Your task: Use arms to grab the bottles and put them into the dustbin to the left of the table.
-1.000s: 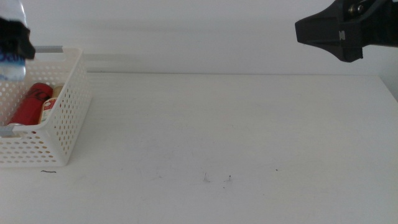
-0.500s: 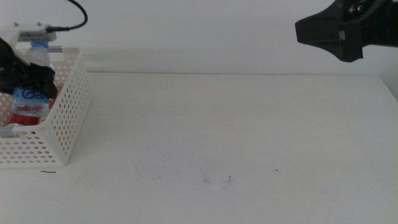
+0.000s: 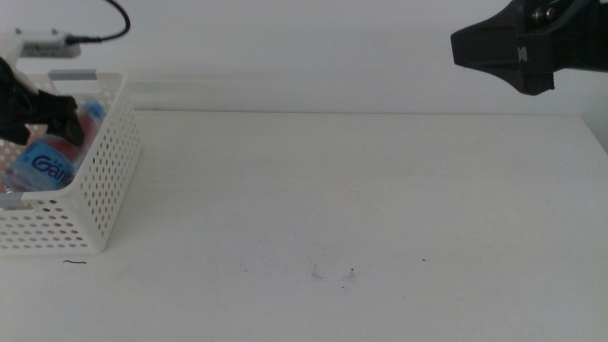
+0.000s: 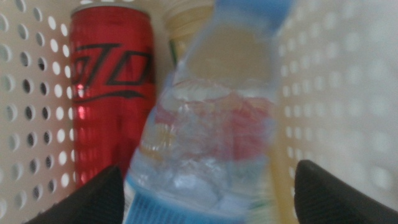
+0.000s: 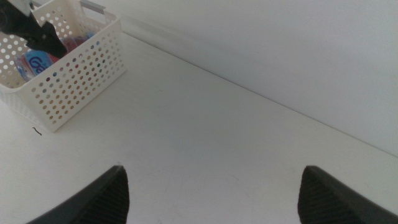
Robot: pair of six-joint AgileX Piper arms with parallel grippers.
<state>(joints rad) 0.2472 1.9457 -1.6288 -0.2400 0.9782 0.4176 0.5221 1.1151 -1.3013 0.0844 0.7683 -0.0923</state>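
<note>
The water bottle (image 3: 46, 167) with its blue label lies tilted inside the white dustbin (image 3: 100, 180) at the table's left end. In the left wrist view the bottle (image 4: 211, 124) is blurred, on top of the red can (image 4: 112, 93) and the yellow juice bottle (image 4: 186, 25). My left gripper (image 3: 38, 112) hangs just above the bin, open (image 4: 210, 168), its jaws clear of the bottle on both sides. My right gripper (image 3: 503, 52) waits high at the back right, open and empty (image 5: 211, 171).
The white table (image 3: 332, 190) carries only a few dark specks (image 3: 332, 274) near the front. The dustbin also shows in the right wrist view (image 5: 74, 68). A black cable (image 3: 104, 24) loops above the left arm.
The left gripper carried the upright water bottle over the dustbin and let it go. The bottle now lies tilted in the bin. The right arm has not moved.
</note>
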